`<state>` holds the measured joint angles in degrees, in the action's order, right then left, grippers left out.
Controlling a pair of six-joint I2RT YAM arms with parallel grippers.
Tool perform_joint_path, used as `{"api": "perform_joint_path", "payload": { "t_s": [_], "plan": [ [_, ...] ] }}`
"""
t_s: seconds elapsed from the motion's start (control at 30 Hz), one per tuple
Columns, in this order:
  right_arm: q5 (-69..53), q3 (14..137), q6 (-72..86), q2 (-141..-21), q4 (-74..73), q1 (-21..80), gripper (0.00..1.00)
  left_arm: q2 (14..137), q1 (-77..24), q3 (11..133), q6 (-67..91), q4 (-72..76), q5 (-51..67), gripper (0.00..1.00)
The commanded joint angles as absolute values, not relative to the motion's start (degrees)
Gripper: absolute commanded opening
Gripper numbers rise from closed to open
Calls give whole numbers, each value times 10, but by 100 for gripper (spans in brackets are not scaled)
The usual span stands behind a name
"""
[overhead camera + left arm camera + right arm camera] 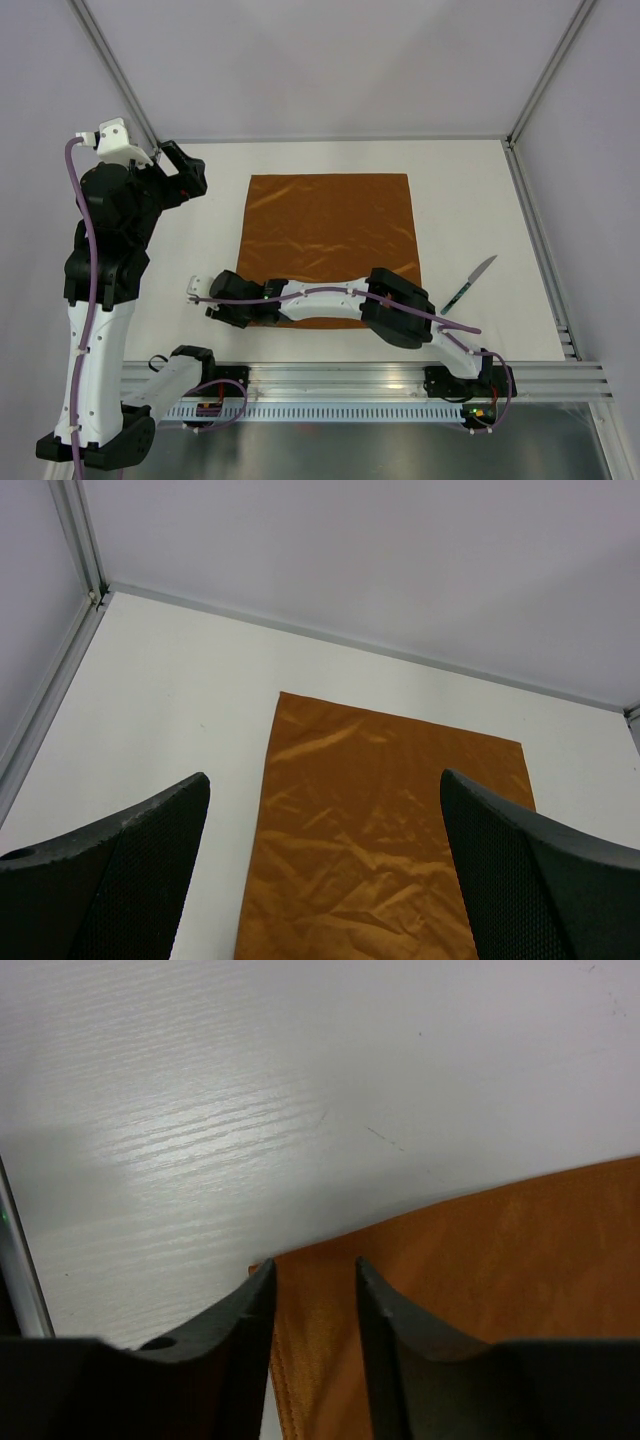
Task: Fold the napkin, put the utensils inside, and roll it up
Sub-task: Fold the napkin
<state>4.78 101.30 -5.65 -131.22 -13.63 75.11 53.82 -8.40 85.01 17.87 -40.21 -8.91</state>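
Observation:
The rust-orange napkin [330, 230] lies spread flat on the white table, lightly wrinkled. The utensil, a knife [470, 284] with a silver blade and a teal handle, rests on the table to the napkin's right, apart from it. My right arm reaches across the near edge, and its gripper [238, 300] is low at the napkin's near-left corner. In the right wrist view the gripper [315, 1265] stands partly open, with the napkin [520, 1250] corner lying between the fingers. My left gripper [185, 170] hangs raised at the far left. It is wide open [325, 780] and empty, looking down on the napkin [380, 810].
A metal frame rail [540, 240] borders the table on the right, and another rail [400, 375] runs along the near edge. Grey walls close the back and sides. The right arm's links lie over the napkin's near edge.

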Motion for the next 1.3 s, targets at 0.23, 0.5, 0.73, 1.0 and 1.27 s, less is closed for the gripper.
{"api": "perform_joint_path", "payload": {
  "t_s": [0.23, 0.5, 0.73, 1.0, 1.27],
  "plan": [
    [39, 1012, -44, -1297, -159, 751, 48, 537, -82, 850, 167, -403, -85, 100],
    [33, 1005, -38, -1316, -166, 751, 46, 541, -82, 849, 166, -403, -84, 100],
    [31, 1003, -37, -1318, -171, 751, 51, 541, -82, 846, 163, -403, -88, 100],
    [19, 1005, -29, -1335, -171, 751, 54, 542, -83, 839, 163, -401, -89, 100],
    [22, 1006, -32, -1352, -167, 751, 48, 545, -83, 834, 164, -398, -90, 100]
  ]
}}
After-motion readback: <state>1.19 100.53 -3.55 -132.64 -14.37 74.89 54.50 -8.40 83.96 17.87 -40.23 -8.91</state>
